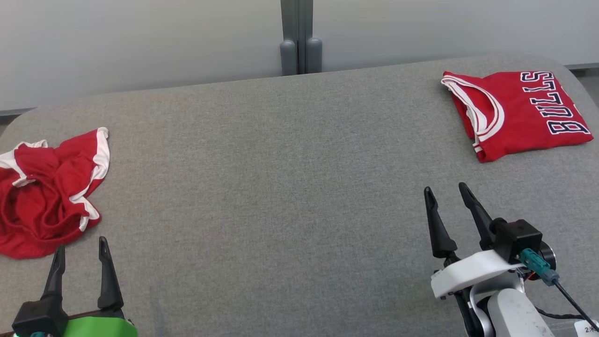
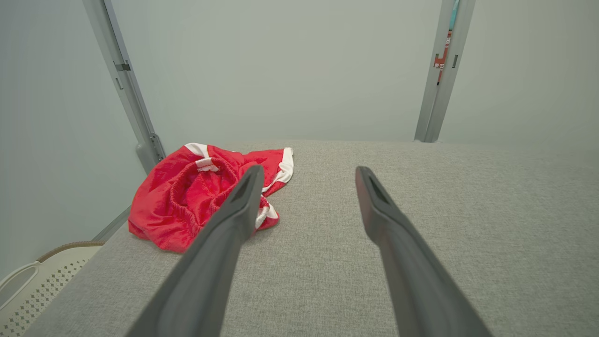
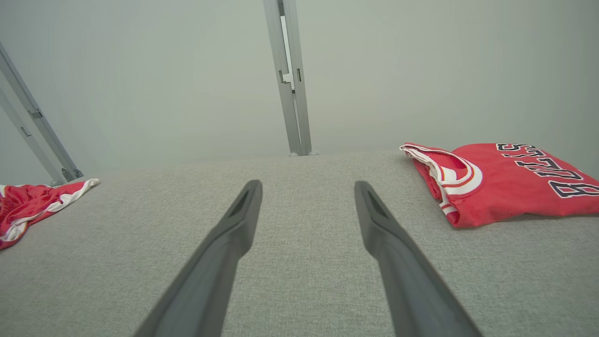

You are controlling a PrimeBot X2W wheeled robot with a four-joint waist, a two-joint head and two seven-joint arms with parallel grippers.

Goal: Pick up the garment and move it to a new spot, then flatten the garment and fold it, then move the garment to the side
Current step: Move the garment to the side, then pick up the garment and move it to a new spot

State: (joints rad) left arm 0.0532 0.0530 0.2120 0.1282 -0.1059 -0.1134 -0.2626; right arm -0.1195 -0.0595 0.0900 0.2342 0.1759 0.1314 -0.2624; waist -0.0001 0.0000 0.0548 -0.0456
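Claws first: my left claw (image 1: 81,244) sits at the lower left of the head view, its two fingers spread apart and holding nothing, tips over the grey worktop (image 1: 281,187). My right claw (image 1: 445,187) sits at the lower right, likewise spread wide and empty. Just beyond the left claw's tips, near the worktop's left edge, lies the red garment (image 1: 42,196) with white trim, bunched in a crumpled heap; the claw is close to it but not touching. In the left wrist view a white perforated basket (image 2: 28,290) shows below that edge. Farther off, at the far right corner, a red jersey (image 1: 519,112) lettered BULLS lies folded flat, well apart from the right claw. Behind the far edge a grey post (image 1: 299,37) stands against a pale wall (image 1: 140,42).
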